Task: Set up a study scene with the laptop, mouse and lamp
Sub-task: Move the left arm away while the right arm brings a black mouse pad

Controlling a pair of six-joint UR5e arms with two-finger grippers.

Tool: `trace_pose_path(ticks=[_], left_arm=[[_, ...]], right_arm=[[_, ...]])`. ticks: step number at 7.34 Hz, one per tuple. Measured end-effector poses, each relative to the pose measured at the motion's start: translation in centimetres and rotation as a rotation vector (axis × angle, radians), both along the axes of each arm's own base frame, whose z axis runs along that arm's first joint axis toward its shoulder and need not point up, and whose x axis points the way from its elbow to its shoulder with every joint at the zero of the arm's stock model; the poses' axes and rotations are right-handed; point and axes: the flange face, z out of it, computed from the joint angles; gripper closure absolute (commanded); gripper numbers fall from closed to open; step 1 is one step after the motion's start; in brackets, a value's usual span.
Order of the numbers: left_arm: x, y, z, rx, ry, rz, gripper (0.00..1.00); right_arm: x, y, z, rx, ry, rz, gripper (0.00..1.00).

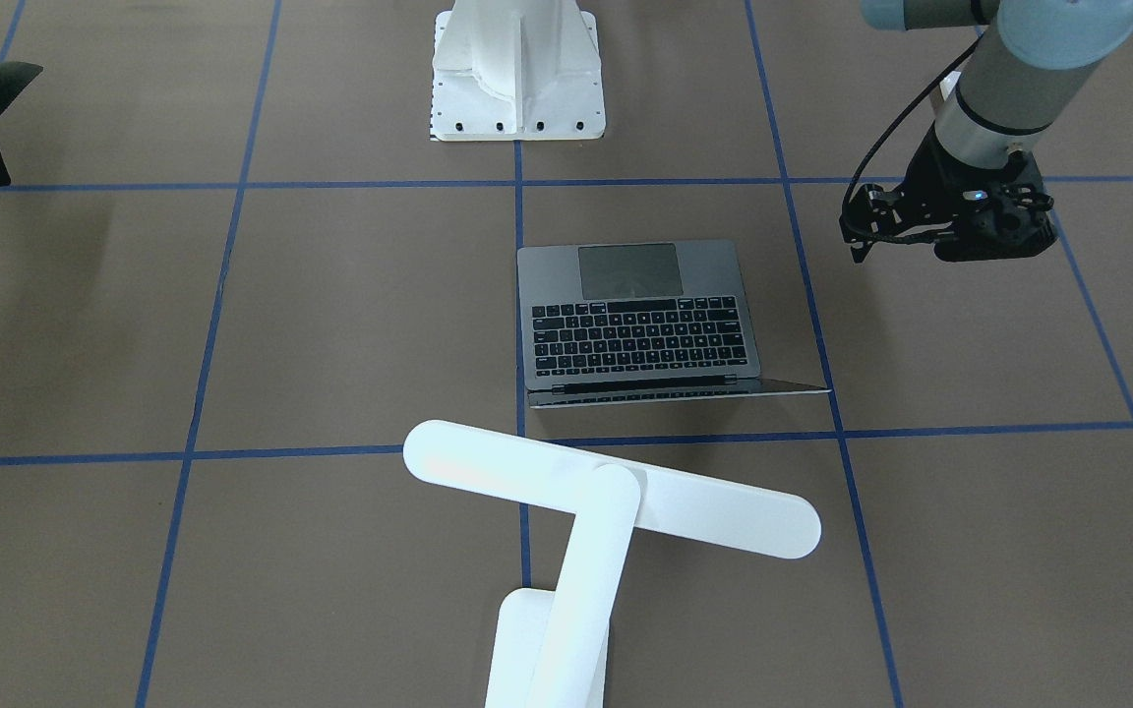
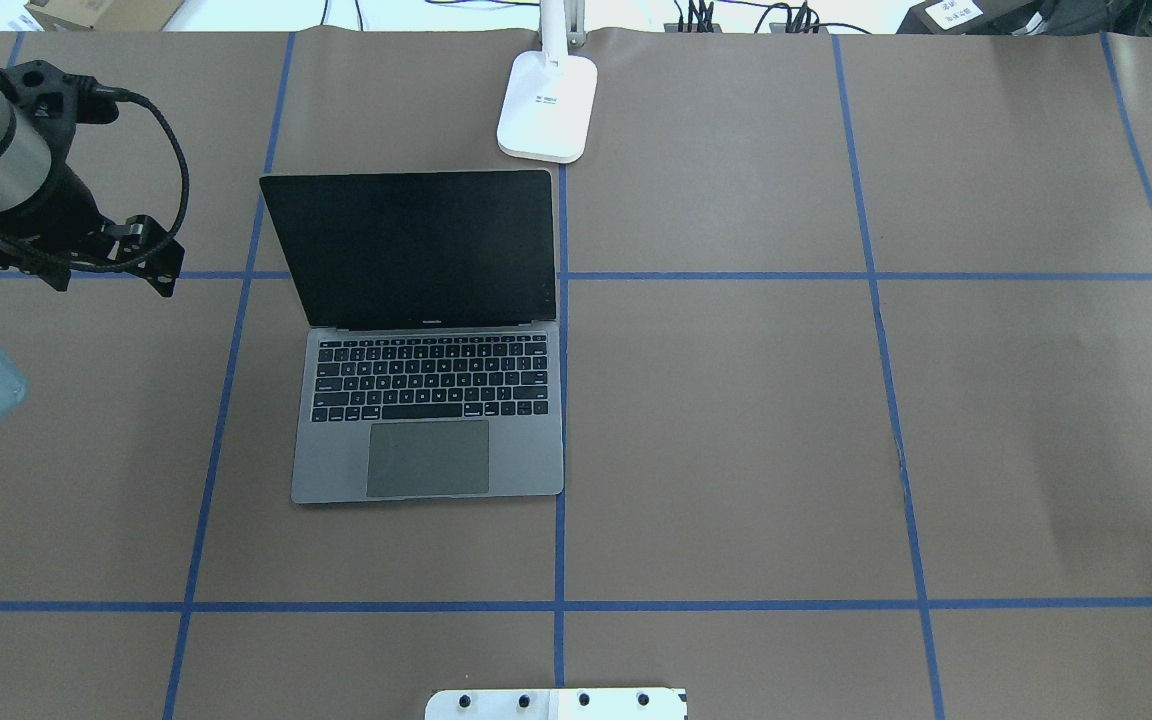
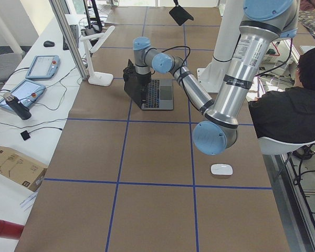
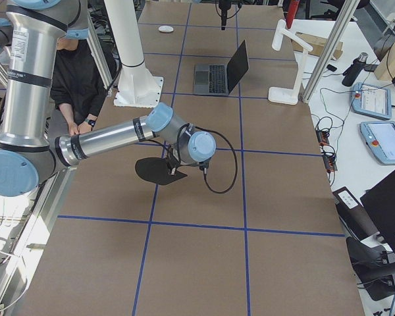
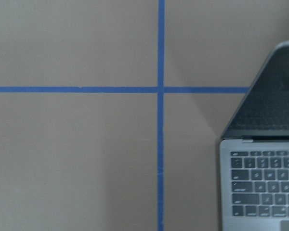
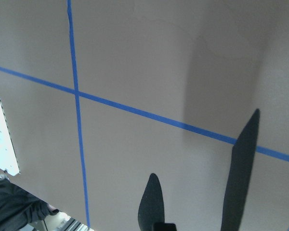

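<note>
Beside the open laptop (image 2: 426, 400) the left gripper (image 1: 989, 234) hovers, jaws wide open, right gripper (image 4: 176, 164) clamped on a black mat (image 4: 155, 172); mouse (image 3: 221, 169) sits well apart near the table (image 3: 236, 210) edge, glossy, so a skewed pinch could squirt it off.

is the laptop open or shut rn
Open. The laptop has its screen standing up behind the keyboard, with the keys and trackpad exposed. The screen is dark.

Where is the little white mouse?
In the exterior left view, the small white oval mouse lies on the robot's left end of the brown table, near the robot-side edge, beside a blue tape line, far from the open grey laptop.
</note>
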Motion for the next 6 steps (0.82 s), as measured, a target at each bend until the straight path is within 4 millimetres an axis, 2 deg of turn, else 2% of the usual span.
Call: trace_pose_path(ticks=[2,3,6], left_arm=[[-3.3,-0.2,3.2,0.041,-0.03,0.06,0.0],[-5.0,-0.3,4.7,0.052,-0.043,0.081,0.0],[-8.1,-0.8,8.3,0.053,-0.073,0.112,0.0]], right_arm=[[-0.8,-3.4,-4.1,-0.057,0.059,0.065,1.0],[-1.5,-4.4,-5.4,-0.08,0.081,0.076,1.0],[-5.6,-6.3,-8.3,-0.118,0.131,0.042,1.0]])
